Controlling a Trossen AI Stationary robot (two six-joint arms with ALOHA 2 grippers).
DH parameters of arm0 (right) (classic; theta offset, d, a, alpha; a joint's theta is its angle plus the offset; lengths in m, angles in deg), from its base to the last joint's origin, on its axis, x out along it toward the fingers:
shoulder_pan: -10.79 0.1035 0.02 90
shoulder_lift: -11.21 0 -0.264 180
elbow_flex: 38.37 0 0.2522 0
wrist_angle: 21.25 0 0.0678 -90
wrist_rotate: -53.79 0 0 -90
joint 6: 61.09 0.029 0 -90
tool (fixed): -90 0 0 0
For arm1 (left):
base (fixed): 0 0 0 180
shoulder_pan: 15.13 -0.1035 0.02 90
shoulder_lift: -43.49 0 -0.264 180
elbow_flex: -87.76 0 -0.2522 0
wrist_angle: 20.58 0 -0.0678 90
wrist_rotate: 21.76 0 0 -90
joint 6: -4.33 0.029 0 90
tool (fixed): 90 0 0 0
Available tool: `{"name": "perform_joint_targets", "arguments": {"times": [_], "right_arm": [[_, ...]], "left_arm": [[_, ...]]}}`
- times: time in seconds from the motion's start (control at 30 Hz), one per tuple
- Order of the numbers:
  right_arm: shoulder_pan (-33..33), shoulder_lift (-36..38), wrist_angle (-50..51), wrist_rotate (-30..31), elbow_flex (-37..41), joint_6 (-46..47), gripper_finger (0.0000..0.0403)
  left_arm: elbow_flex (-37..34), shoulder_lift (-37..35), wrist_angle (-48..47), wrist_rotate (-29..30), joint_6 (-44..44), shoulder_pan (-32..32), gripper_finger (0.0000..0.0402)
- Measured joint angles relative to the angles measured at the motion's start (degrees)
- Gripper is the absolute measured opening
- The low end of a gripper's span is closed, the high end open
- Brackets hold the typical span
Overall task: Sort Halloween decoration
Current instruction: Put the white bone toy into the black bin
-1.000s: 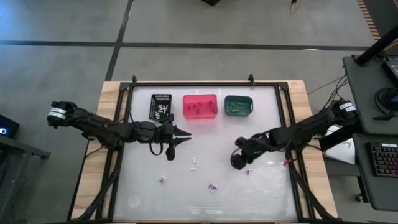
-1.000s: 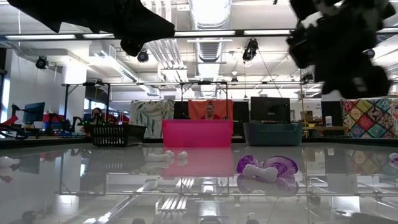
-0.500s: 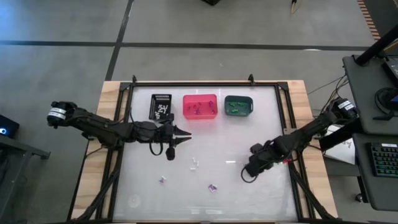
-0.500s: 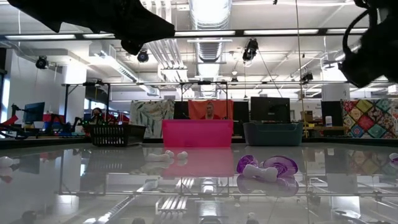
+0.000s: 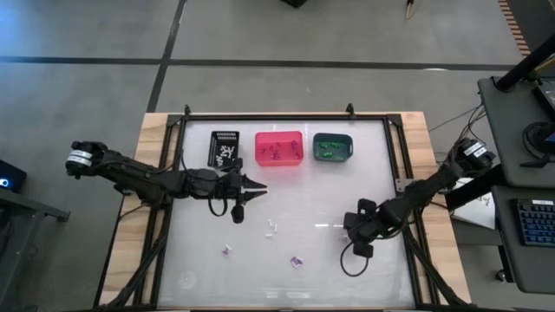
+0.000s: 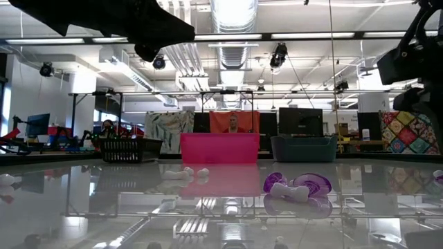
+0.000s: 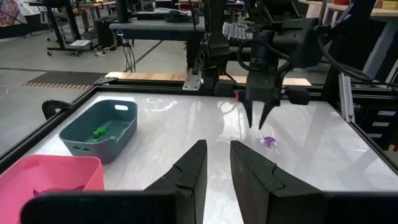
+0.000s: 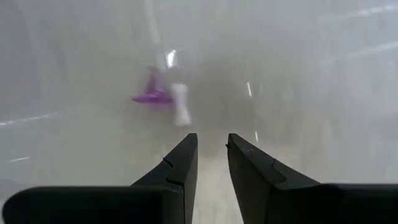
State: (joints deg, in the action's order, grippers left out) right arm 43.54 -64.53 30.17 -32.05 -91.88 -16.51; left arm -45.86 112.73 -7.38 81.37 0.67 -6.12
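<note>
The purple trinket (image 8: 153, 94), with a white piece (image 8: 181, 106) touching it, lies on the table just ahead of the right gripper (image 8: 210, 149). It looks light, hard and apt to skid, so a pinch across its narrow body seems best. Both grippers' jaws stand slightly parted and empty; the left gripper (image 7: 217, 163) waits near the bins.

Pink bin (image 5: 278, 148); teal bin (image 5: 332, 146); purple trinket (image 8: 152, 94)

Tiny purple trinket (image 8: 154, 94) on table
</note>
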Motion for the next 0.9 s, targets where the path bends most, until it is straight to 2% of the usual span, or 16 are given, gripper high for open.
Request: {"name": "perform_joint_targets", "arguments": {"times": [0.43,0.73,0.9], "right_arm": [[0.0,-4.0,-6.6,-1.3,-0.4,-1.8,0.0079],[0.0,-6.7,-7.3,-1.3,-0.6,-1.3,0.0079],[-0.1,-6.3,-6.9,-1.2,-0.5,0.9,0.0066]], "left_arm": [[-0.1,0.0,0.3,0.0,0.0,0.0,0.0055],[0.0,0.0,0.3,0.0,0.1,0.0,0.0055],[0.0,0.0,0.3,0.0,0.1,0.0,0.0055]]}}
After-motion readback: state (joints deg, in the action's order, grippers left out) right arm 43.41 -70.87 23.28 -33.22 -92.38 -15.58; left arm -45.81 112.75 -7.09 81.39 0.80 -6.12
